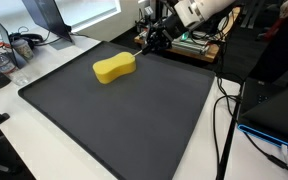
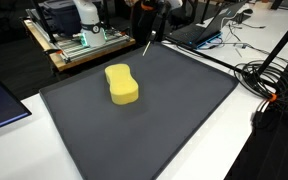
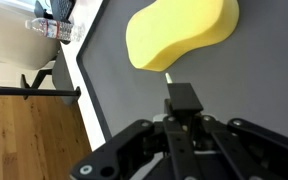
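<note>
A yellow peanut-shaped sponge lies on a large dark grey mat, toward its far side. My gripper hangs over the mat's far edge, a short way beyond the sponge. In the wrist view its black fingers are pressed together on a thin pale stick. The stick points down at the mat, and its tip is close to the sponge without clearly touching it.
The mat lies on a white table. A plastic bottle and clutter stand off one side. A cart with equipment, laptops and cables sit around the far and side edges. Wooden floor lies below.
</note>
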You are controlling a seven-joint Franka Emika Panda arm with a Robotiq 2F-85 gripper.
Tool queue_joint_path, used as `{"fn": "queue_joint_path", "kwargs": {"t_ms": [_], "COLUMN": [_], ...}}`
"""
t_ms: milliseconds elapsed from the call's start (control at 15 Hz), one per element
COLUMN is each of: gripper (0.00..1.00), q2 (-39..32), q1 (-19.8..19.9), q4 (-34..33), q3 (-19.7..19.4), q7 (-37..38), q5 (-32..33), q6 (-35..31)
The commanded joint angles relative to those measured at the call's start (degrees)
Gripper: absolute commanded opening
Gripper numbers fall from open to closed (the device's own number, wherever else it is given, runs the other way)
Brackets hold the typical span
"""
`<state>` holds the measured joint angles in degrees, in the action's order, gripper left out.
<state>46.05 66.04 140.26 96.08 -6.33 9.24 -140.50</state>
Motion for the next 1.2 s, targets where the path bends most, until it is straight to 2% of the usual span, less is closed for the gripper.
{"fn": "queue_joint_path", "kwargs": {"t_ms": [0,333,600,867,1133], "gripper": [0.03,0.03,0.03,0.03,0.03], "q2": [2.39,6.15,8.99,8.82,7.2], "q1": [10.25,25.48,36.45,44.38,48.91], "q4": [-7.61,-19.33,-27.22,-32.99,-38.15], "q3": [7.4,15.52,18.76,20.3,20.98], "q7": [3.13,-2.01,-8.87,-15.39,-21.14], "q5": [2.76,1.57,1.5,0.75,-0.11], "q6": [5.46,12.4,18.52,24.25,31.96]}}
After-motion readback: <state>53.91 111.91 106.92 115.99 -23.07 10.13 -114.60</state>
